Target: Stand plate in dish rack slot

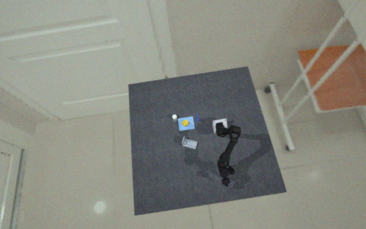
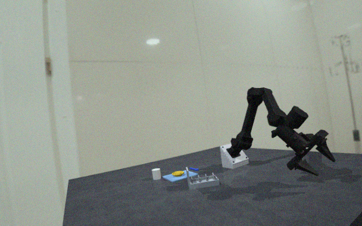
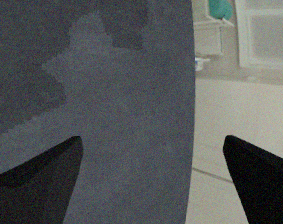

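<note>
The yellow plate [image 1: 185,123] [image 2: 177,173] lies flat on a light blue board. The grey dish rack [image 1: 189,146] [image 2: 205,183] stands close by, nearer the front in the exterior view, with thin upright rails and a taller wall at one end. No plate stands in its slots. My gripper [image 2: 325,168] [image 3: 155,144] is open and empty, raised above the table and tilted downward, far from the plate and the rack. The wrist view shows neither of them.
The light blue board [image 1: 191,126] [image 2: 169,178] has a white cylinder [image 1: 174,117] [image 2: 156,173] beside it and a small blue object [image 1: 197,117] [image 2: 194,169] on its other side. My white arm base [image 2: 227,161] stands farther right. The table edge crosses the wrist view.
</note>
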You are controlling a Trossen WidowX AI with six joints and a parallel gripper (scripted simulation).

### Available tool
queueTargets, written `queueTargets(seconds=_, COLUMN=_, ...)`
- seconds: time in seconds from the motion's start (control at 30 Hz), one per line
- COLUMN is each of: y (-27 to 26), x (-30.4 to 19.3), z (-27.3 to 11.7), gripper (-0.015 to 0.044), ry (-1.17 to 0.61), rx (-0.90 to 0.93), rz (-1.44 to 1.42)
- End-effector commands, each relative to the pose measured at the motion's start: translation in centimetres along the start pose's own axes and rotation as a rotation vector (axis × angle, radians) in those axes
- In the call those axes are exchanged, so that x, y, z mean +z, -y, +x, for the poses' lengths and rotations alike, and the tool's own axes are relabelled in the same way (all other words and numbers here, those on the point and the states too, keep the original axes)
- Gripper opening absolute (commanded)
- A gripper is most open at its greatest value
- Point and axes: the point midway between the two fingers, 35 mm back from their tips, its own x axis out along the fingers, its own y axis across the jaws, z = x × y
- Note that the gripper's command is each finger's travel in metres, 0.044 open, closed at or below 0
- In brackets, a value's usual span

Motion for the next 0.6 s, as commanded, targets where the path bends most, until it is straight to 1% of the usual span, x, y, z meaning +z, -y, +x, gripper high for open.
queueTargets(seconds=0.0, y=-1.1, x=-3.4, z=0.2, gripper=0.04, ry=-0.088, rx=0.061, rz=0.077)
queueTargets(seconds=0.23, y=-3.3, x=-8.6, z=-0.6, gripper=0.04, ry=-0.227, rx=0.15, rz=0.208)
queueTargets(seconds=0.37, y=-2.2, x=-10.9, z=-2.1, gripper=0.04, ry=-0.31, rx=0.116, rz=0.223)
queueTargets(seconds=0.57, y=-3.3, x=-14.0, z=-3.3, gripper=0.04, ry=-0.398, rx=0.154, rz=0.305)
